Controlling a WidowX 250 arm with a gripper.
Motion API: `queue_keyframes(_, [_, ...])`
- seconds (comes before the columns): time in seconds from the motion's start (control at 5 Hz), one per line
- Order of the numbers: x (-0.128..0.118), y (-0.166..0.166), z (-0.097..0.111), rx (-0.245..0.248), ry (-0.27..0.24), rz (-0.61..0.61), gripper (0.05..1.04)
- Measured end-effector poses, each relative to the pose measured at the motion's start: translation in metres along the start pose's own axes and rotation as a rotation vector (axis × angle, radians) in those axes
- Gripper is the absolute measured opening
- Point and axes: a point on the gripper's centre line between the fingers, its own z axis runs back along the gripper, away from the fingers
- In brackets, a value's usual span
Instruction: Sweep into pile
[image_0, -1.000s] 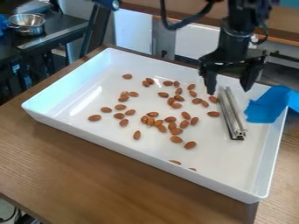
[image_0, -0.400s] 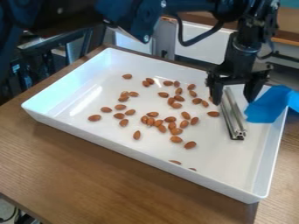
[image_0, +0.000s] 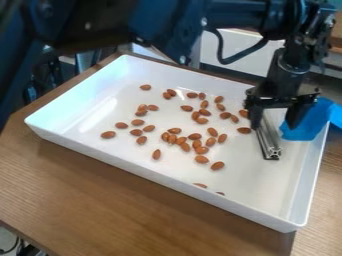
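"Where does the tool sit?"

"You have the tool (image_0: 273, 127) at the right of the view, hanging over the tray (image_0: 167, 179), its fingers pointing down."

"Open or closed?"

"It's open. Its two fingers stand well apart, and from this angle you see the upper part of the metal bar (image_0: 269, 140) between them. Whether either finger touches the bar, you can't tell."

"How does the bar lie?"

"Flat on the tray's floor, slanting from beneath the tool down toward the near wall. Just right of it you have a blue sheet (image_0: 307, 125), which reaches over the tray's right rim and is partly behind one finger."

"And the almonds (image_0: 217, 165)?"

"Spread loosely on the tray's floor, left of the bar. You get a denser bunch around the middle, some of them touching, and a smaller group up and to the left. A few lie alone, and one is just beside the bar. Down by the near wall you can make out two more, both partly hidden behind its rim."

"What's under the tray?"

"The wooden bench (image_0: 100, 195). Across the top of your view runs the dark arm (image_0: 153, 25), with a black cable (image_0: 244, 56) looping below it near the tool."
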Motion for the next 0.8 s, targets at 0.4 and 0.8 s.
queue_keyframes(0.4, [-0.004,0.001,-0.008,0.015,0.018,-0.014,0.406])
queue_keyframes(0.8, [0.001,0.018,-0.010,-0.002,0.044,0.000,0.370])
